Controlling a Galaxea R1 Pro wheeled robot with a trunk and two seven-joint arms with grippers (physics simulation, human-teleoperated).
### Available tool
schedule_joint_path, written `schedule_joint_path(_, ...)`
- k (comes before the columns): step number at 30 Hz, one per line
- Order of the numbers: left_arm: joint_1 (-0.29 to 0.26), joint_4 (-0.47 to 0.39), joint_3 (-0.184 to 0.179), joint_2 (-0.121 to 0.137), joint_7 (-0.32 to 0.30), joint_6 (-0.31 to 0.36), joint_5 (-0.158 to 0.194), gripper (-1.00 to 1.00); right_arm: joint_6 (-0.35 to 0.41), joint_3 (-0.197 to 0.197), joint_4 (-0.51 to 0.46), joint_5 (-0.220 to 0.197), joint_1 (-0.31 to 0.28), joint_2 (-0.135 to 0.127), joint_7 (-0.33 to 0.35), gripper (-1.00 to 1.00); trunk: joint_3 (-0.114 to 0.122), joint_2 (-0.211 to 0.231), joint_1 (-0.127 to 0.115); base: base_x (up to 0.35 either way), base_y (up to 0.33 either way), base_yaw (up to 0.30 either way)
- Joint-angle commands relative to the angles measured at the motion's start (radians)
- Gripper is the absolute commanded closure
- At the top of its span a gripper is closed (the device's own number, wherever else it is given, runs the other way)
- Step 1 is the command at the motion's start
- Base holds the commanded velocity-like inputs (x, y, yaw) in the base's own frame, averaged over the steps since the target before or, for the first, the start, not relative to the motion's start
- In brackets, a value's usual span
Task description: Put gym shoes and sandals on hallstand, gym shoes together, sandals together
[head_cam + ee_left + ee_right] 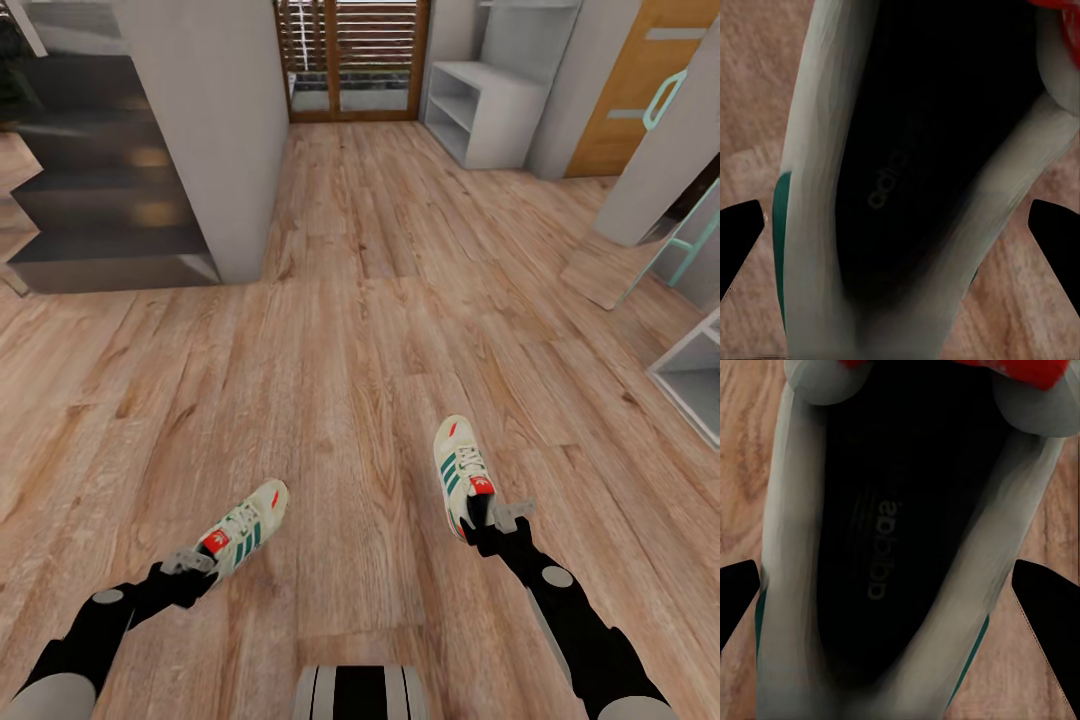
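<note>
Two cream-white gym shoes with green stripes hang just over the corridor floor (360, 330). My left gripper (190, 562) is shut on the heel end of the left gym shoe (245, 528), whose toe points up and to the right. My right gripper (497, 518) is shut on the heel of the right gym shoe (460, 468). In the wrist views, each shoe's dark opening (907, 165) (900, 532) lies between black fingertips (739, 236) (1046, 600). The pale hallstand (490, 110) stands far ahead on the right. The sandals are out of view.
A grey wall block (200, 130) and dark stairs (90, 180) rise at the left. A wood-framed glass door (350, 60) closes the far end, and an orange door (640, 90) is at the right. A white shelf unit (695, 375) juts in at the right edge.
</note>
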Motion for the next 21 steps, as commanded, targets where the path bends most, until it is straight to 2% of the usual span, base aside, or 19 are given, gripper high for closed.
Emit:
schedule_joint_path(1,-0.001,0.001,0.029,-0.001,0.002,0.004,-0.005,1.00,0.004,-0.003,-0.002,0.009,0.000,0.001,0.007,1.00,0.003,0.000,-0.001,0.000,0.000,0.000)
schedule_joint_path(6,-0.001,0.006,0.083,-0.001,0.048,0.007,-0.003,1.00,0.002,-0.005,-0.003,0.008,0.000,0.001,0.007,1.00,0.023,0.001,-0.003,0.000,0.000,0.000)
schedule_joint_path(7,-0.001,0.008,0.112,-0.002,0.079,0.026,-0.002,1.00,0.002,-0.004,-0.002,0.008,0.000,0.003,0.007,1.00,0.027,0.001,-0.003,0.000,0.000,0.000)
schedule_joint_path(13,-0.001,0.050,0.162,-0.002,0.124,0.048,-0.001,1.00,0.002,-0.004,-0.001,0.008,0.000,0.007,0.006,1.00,0.050,0.003,-0.006,0.000,0.000,0.000)
schedule_joint_path(14,-0.001,0.072,0.193,-0.003,0.157,0.050,0.000,1.00,0.002,-0.004,0.003,0.010,0.000,0.008,0.005,1.00,0.054,0.003,-0.006,0.000,0.000,0.000)
schedule_joint_path(21,0.000,0.154,0.210,0.000,0.222,0.039,-0.001,1.00,-0.004,-0.012,0.033,0.010,0.004,0.001,0.004,1.00,0.090,0.005,-0.010,0.000,0.000,-0.034)
